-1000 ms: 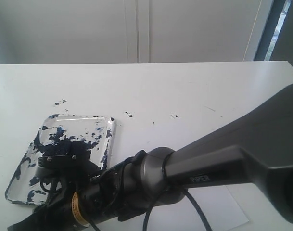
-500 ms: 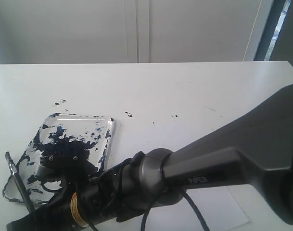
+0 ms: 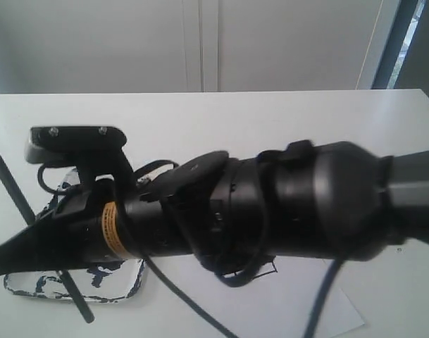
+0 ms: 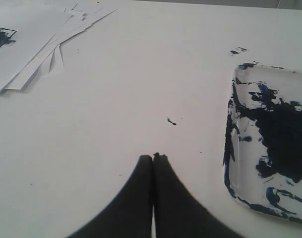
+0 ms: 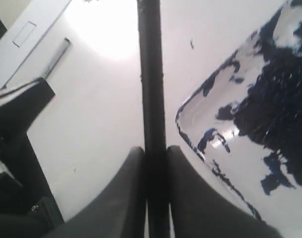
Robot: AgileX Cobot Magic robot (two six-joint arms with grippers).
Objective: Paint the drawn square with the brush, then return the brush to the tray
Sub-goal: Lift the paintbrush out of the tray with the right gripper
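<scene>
Exterior view, read from left to right: the brush (image 3: 6, 176) is being held tilted as a thin black stick, its upper end leaving the picture at the left edge and its lower end showing just past the near rim of the tray (image 3: 31, 287); which end bears the bristles cannot be told. The paint-blotched tray is being largely hidden by the right arm (image 3: 284, 204), which is lying across the middle of the picture. Below that arm only a corner of the drawn square (image 3: 273, 267) is being shown, as a thin black line on the white sheet (image 3: 334, 310)

Left wrist view: the left gripper (image 4: 153, 157) is being held over the bare white table (image 4: 116, 89), its jaws pressed together with nothing between them. A stack of sheets (image 4: 36, 54), the top one bearing a dark daubed square (image 4: 1, 37), is lying well apart on one side, a paint speck (image 4: 171, 121) ahead, and the tray near on the other side

Right wrist view: the jaws of the right gripper (image 5: 151, 151) are being pressed onto the handle of the brush, which is running straight out between them, just beside the tray's rounded corner
</scene>
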